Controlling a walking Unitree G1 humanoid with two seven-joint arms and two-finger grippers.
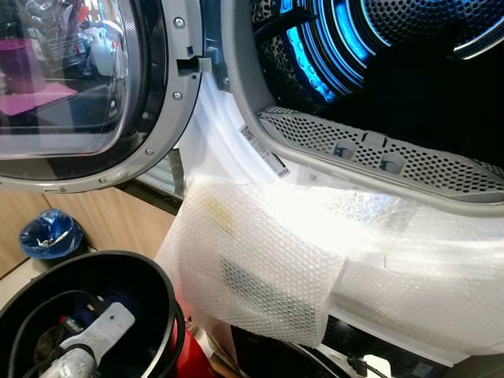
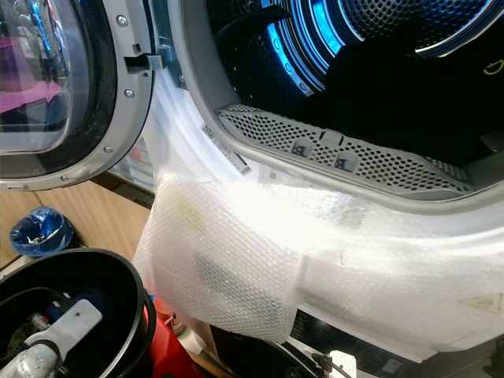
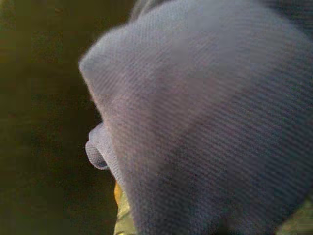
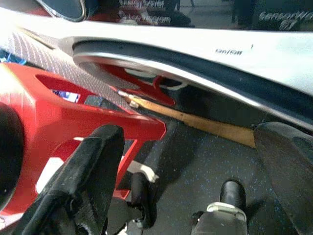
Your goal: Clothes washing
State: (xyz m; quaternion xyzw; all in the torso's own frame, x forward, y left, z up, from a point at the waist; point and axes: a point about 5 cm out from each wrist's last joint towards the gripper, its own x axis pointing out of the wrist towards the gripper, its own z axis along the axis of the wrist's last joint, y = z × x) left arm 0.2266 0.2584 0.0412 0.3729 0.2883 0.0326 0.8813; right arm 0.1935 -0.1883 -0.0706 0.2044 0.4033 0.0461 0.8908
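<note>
- Judging from the head views, the loading looks well under way: the round glass washer door (image 1: 67, 87) stands swung open to the robot's left, and the perforated steel drum (image 1: 378, 39), lit blue inside, holds a heap of black clothes.
- The left arm (image 1: 90, 342) reaches down into the round black plastic laundry bucket (image 1: 150, 295), which stands on the red stool just beside the machine, below the open door.
- The left wrist view looks straight onto a grey-blue knit garment (image 3: 205, 117), very close, with a yellowish fabric (image 3: 122, 215) beneath it. So some clothes are in the bucket, others already in the drum.
- I cannot tell whether the left fingers are released or clenched on the cloth; the garment hides them.
- The right gripper (image 4: 190, 181) hangs low near the floor beside a red plastic stool (image 4: 78, 107), its 2 fingers spread apart and grasping nothing.
- White bubble wrap (image 1: 260, 260) drapes over the machine's front below the door opening but leaves the controls in view.
- How many garments remain in the bucket is hard to make out, and the drum's lower depth is filled with black clothes.
</note>
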